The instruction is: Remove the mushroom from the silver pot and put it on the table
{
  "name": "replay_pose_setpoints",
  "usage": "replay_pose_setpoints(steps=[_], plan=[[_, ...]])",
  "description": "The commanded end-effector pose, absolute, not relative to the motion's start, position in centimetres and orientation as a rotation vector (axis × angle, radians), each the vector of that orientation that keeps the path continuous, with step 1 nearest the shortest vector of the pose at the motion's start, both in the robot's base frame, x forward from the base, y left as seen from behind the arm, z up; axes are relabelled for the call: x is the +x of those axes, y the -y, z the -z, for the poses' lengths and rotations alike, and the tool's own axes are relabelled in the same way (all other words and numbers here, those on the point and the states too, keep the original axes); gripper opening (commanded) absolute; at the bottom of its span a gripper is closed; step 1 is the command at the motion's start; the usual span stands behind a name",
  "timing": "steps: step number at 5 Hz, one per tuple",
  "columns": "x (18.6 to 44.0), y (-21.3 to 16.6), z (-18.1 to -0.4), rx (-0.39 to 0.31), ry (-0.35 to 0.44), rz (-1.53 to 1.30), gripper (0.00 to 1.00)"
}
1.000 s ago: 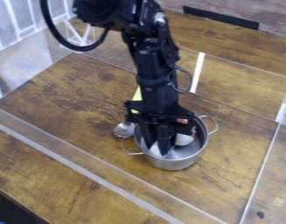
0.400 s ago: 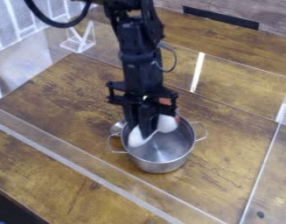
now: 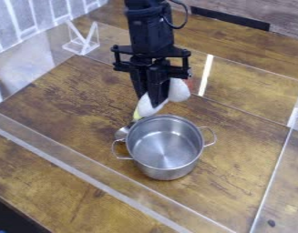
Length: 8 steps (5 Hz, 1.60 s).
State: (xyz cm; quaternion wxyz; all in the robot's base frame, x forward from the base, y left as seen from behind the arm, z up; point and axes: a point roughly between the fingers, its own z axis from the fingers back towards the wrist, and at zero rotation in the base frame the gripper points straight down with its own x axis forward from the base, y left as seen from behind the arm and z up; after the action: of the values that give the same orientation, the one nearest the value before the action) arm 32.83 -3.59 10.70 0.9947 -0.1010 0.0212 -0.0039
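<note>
Silver pot (image 3: 166,148): small round shiny steel, two little side handles, no lid, sits on the table (image 3: 66,100), brown wood planks w/ visible grain, clear acrylic walls round the edge. Gripper (image 3: 156,89), black, points nearly straight down, jaws closed tight on the mushroom (image 3: 170,90). White rounded part shows beside the fingers; cap partly in view to the right of them. Mushroom hangs clear above the pot's far rim, touching neither pot nor table.
</note>
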Motion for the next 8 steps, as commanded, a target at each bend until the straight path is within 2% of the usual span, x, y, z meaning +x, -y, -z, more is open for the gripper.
replay_pose_setpoints(steps=[1,2,3,4,6,7,8], plan=[[32.8,0.5,-15.4,-0.176,0.064,0.03,0.0],[32.2,-2.5,-16.7,-0.127,0.087,0.001,0.0],[31.4,-5.6,-16.7,-0.083,0.107,-0.023,0.0],[31.4,-7.1,-16.4,-0.066,0.121,-0.014,0.0],[31.1,-7.4,-14.9,-0.067,0.104,-0.005,0.0],[30.7,-7.4,-13.8,-0.069,0.096,-0.015,1.0],[31.4,-9.0,-13.3,-0.068,0.086,0.045,1.0]])
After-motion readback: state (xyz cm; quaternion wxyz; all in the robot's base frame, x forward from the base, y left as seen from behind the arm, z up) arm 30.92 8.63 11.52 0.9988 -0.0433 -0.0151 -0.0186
